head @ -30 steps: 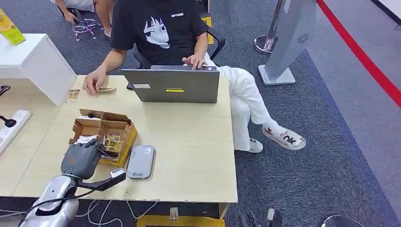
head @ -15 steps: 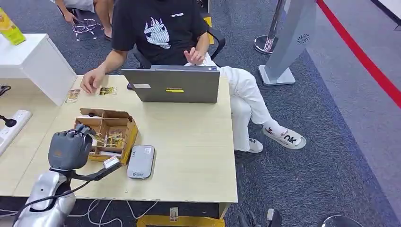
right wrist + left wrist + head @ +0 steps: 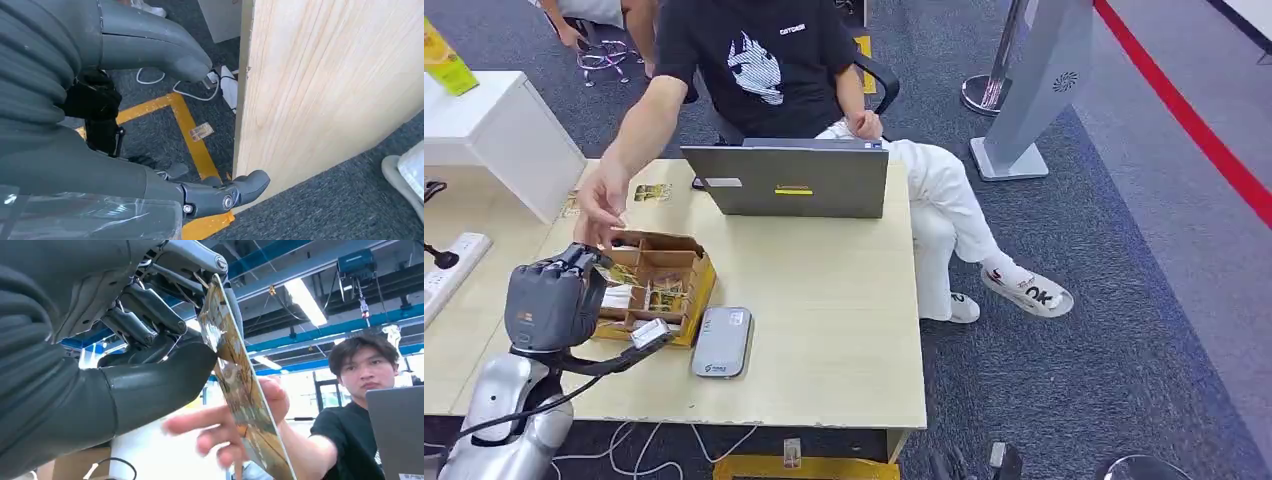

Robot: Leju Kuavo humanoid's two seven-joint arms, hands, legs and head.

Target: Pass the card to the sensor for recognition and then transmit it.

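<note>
Fingers (image 3: 150,310) and thumb of your left hand (image 3: 549,300) pinch the card (image 3: 235,375) edge-up above the cardboard box (image 3: 659,285), so the person's hand (image 3: 602,205) can take it; your right hand (image 3: 165,150) hangs open beside the table (image 3: 320,90). Since 1 second ago the left hand rose off the box, away from the sensor (image 3: 722,342), and the person's hand came off the table toward it.

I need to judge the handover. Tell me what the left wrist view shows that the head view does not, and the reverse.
Left wrist view alone: the card face, pinched by the left hand, with the person's open hand behind it.

Head view alone: the cardboard box, the grey sensor, and the table.

Both: the left hand, the person's reaching hand and the laptop.
</note>
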